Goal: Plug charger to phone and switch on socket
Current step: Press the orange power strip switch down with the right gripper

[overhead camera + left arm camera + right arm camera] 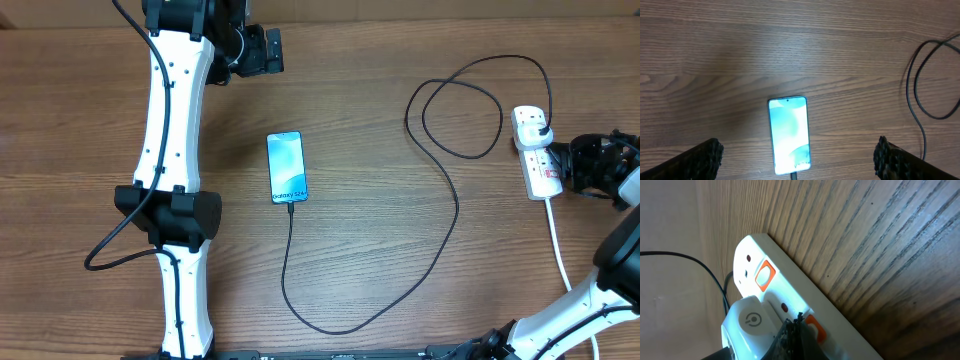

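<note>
Presently, the right fingers, shut and holding nothing, are set at an orange switch of the socket on the bench's right side. The press is best made squarely on that rocker, without the strip being pushed along. Farther off, the charger is looped clear and run to the phone mid-bench, its tip apparently seated, while the left fingers, spread wide and empty, are held above the phone, obstructing nothing.

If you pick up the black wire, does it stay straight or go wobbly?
Probably wobbly: the charger cable lies in loose loops, so it looks floppy and light. Its tip meets the phone, so pulling might drag that slim phone across the smooth table.
</note>
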{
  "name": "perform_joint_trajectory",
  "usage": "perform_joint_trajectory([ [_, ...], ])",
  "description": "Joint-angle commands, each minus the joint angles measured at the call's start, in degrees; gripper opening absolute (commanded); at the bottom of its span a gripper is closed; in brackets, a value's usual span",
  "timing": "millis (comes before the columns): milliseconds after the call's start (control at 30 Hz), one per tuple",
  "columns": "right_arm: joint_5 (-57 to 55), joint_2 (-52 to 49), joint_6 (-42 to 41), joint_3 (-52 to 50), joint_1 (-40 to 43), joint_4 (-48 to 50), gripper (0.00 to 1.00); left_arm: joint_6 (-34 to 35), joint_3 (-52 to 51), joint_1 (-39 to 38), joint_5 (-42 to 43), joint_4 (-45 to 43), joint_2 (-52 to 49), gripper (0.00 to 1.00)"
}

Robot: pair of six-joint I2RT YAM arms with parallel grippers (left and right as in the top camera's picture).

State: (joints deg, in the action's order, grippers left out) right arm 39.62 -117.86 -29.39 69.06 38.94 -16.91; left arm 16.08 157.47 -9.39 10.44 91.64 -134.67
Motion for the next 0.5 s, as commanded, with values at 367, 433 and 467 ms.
perform_joint_trajectory([
  [367, -0.5, -1.4, -0.9, -2.1, -4.8, -4.3, 0.04, -0.6, 0.5, -0.4, -0.4, 0.0, 0.8, 1.00],
  [433, -1.0, -1.4, -0.8, -1.8, -3.8, -4.0, 0.04, -0.6, 0.5, -0.4, -0.4, 0.0, 0.8, 1.00],
  [467, -1.2, -1.3, -0.8, -1.5, -3.1, -4.0, 0.04, -0.6, 0.5, -0.4, -0.4, 0.0, 0.8, 1.00],
])
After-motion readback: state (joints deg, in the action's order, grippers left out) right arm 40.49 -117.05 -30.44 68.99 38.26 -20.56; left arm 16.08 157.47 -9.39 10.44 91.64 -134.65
